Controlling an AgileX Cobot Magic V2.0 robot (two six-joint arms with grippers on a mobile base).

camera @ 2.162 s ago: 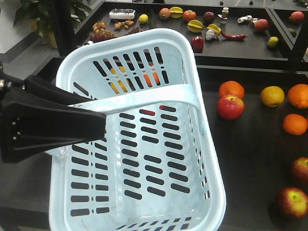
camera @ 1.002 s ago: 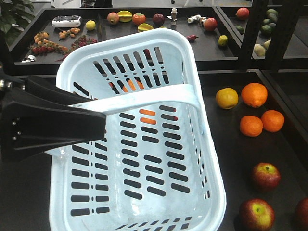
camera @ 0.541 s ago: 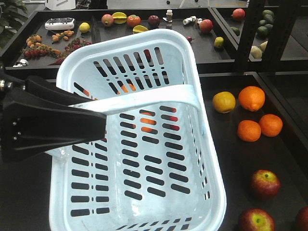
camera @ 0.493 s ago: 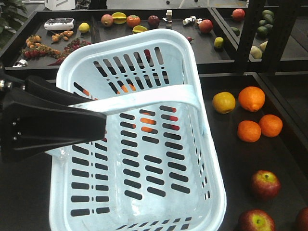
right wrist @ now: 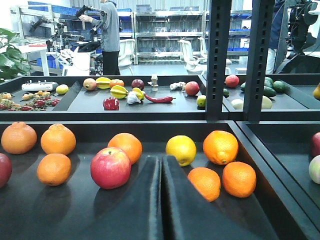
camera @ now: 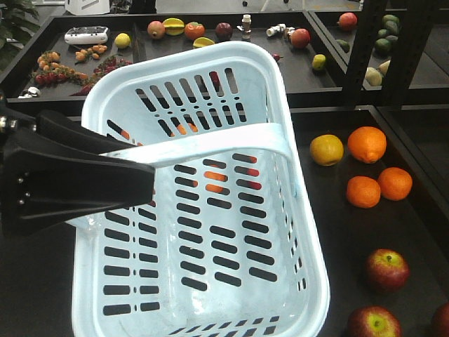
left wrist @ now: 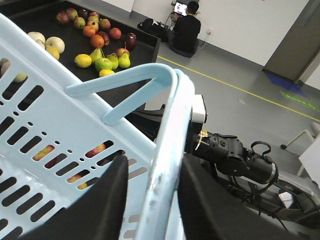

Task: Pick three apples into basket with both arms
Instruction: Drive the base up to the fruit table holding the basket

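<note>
The pale blue basket (camera: 231, 60) fills the front view, lifted above the table. My left gripper (camera: 144, 184) is shut on its band handle (camera: 210, 140) near the left end. In the left wrist view the left gripper (left wrist: 152, 172) has one black finger on each side of the basket (left wrist: 60, 115) handle. Three dark red apples (camera: 386, 269) (camera: 373, 324) (camera: 442, 319) lie on the table at the lower right. My right gripper (right wrist: 161, 160) is shut and empty, low over the table; it does not show in the front view.
Oranges (camera: 367, 143) and a yellow fruit (camera: 327, 149) lie right of the basket. A pinkish-red apple (right wrist: 110, 167) and more oranges (right wrist: 220, 147) sit ahead of the right gripper. Black posts (right wrist: 219, 60) and a rear tray of mixed fruit (camera: 203, 31) stand behind.
The fruit on the table slid left across the front view over two seconds, then settled. The basket stayed in the left gripper, unmoved in view.
</note>
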